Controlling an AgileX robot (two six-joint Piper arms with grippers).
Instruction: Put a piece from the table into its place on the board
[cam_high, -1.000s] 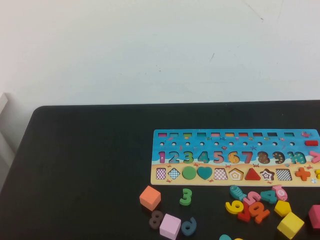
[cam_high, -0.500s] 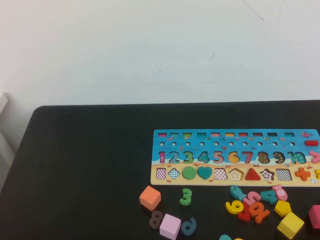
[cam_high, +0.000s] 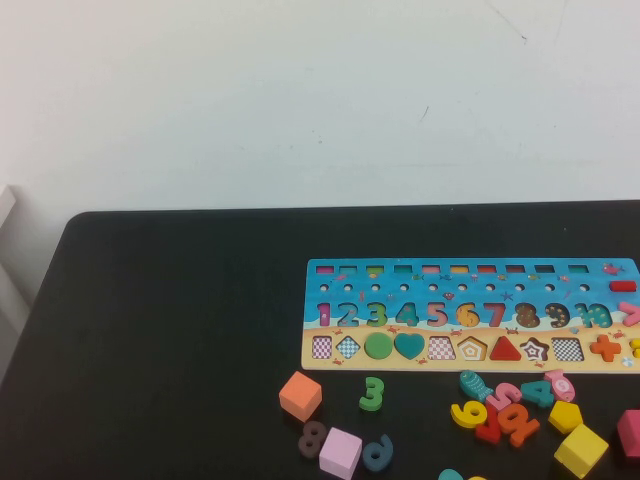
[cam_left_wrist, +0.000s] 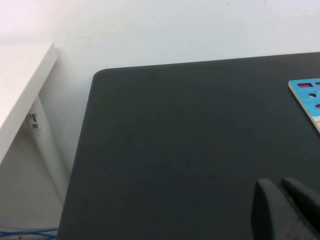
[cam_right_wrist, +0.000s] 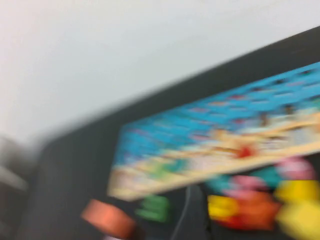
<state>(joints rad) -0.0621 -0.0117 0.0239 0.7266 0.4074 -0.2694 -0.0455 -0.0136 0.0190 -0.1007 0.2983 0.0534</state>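
Currently neither arm appears overhead. Left gripper (cam_left_wrist: 287, 210), state unclear, hovers over bare table (cam_left_wrist: 175, 140); right gripper unseen. Loose pieces (cam_high: 500, 410) lie at board's (cam_high: 470, 315) six o'clock.

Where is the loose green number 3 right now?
In the high view, the green 3 lies on the black table just in front of the board, between the orange block and the teal fish.

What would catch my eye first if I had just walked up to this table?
Most likely the bright blue puzzle board at the right of the black table, its row of number slots mostly empty. Next, the loose colourful pieces on the table along its near edge, such as an orange block and a green 3. Neither gripper shows from above; only the left gripper shows in its wrist view.
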